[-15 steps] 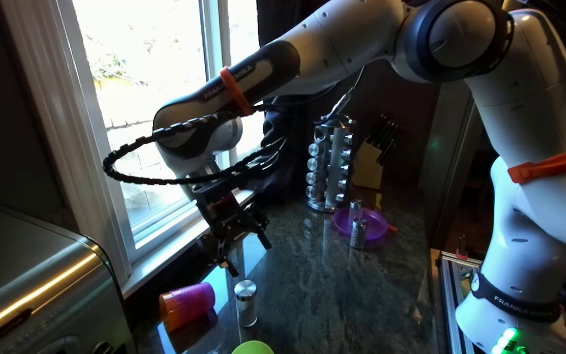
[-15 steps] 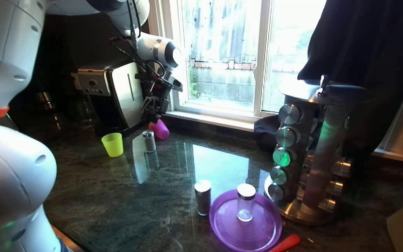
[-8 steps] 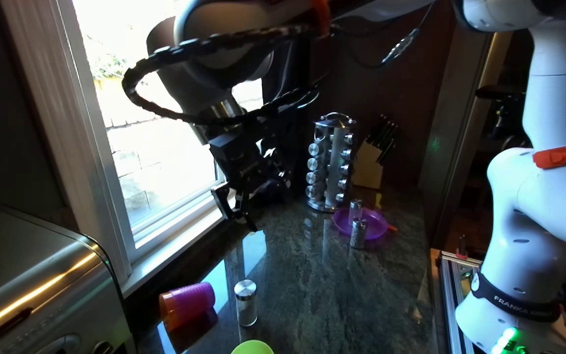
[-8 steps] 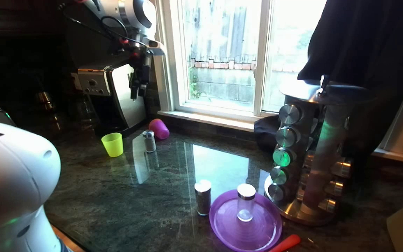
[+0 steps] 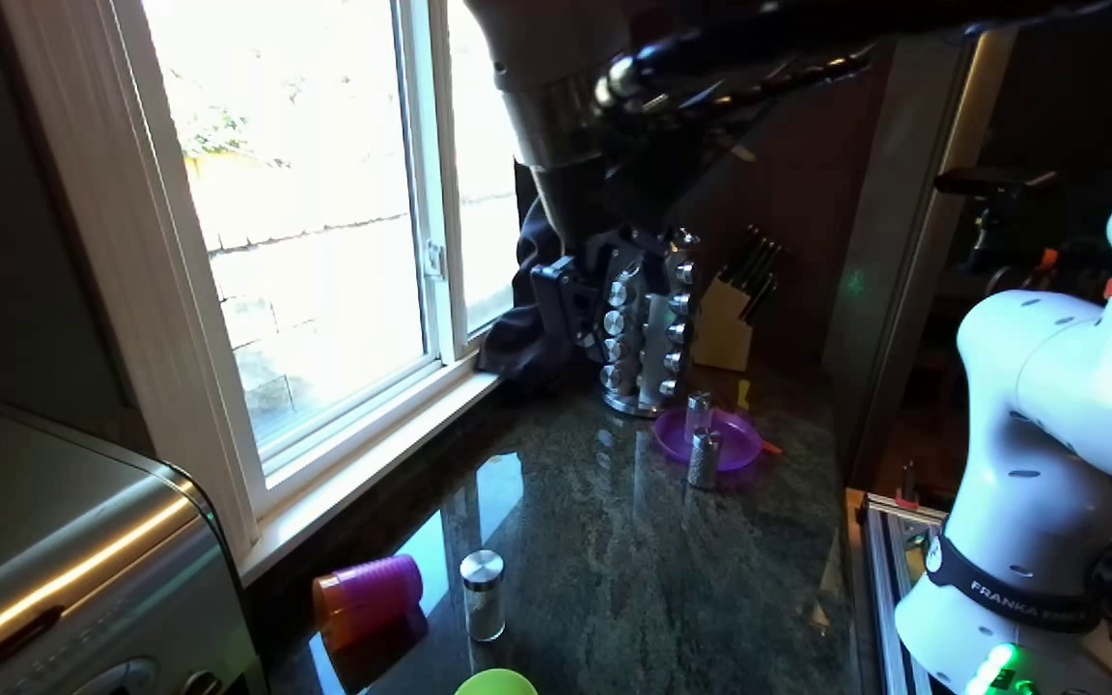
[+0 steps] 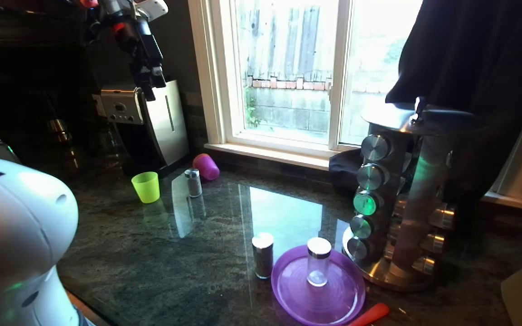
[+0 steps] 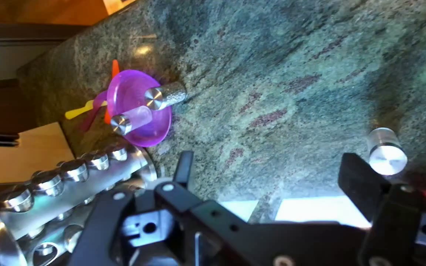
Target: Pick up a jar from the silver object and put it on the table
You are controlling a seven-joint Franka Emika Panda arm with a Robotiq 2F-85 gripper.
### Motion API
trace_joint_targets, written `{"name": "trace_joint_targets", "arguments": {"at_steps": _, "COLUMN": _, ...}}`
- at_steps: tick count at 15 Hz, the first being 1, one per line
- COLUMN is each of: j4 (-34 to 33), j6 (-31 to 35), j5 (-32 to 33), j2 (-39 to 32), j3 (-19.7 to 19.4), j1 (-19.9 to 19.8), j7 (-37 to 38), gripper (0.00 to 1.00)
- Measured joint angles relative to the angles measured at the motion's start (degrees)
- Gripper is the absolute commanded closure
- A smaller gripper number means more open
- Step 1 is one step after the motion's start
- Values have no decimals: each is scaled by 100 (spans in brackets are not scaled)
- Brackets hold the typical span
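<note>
The tiny clear glass jar with a pale silvery lid (image 5: 485, 598) stands upright on the dark greenish-black, glossy, stone-like countertop (image 5: 604, 598), near the edge under the white-framed window (image 6: 341, 77), just beside, and not touching, a pink, tapered, plastic-looking cup (image 5: 373, 591) on its side. The tall, upright rack of silver metal and clear glass (image 6: 417, 199) stands towards the corner at that edge's other end, round silver lids (image 6: 370, 176) facing outward. The black two-finger gripper (image 7: 268, 162) is raised above the countertop, its fingers (image 7: 184, 168) spread wide and holding nothing. Which jar the task means cannot be told; if this one, the placing is judged complete. Judged handling: light, rigid, smooth enough to slip, liable to crack if dropped or squeezed off-centre. Recommended hold: squarely across the glass body below the lid; for any in the rack, the lid's rim.
</note>
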State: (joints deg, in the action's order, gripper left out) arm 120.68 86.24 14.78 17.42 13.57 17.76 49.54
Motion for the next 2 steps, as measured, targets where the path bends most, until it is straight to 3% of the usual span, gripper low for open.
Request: {"name": "trace_joint_targets", "arguments": {"at_steps": 2, "j4": 260, "j6": 19, "j5": 51, "j2": 367, "j3": 38, "j1": -5, "j7": -47, "gripper": 0}}
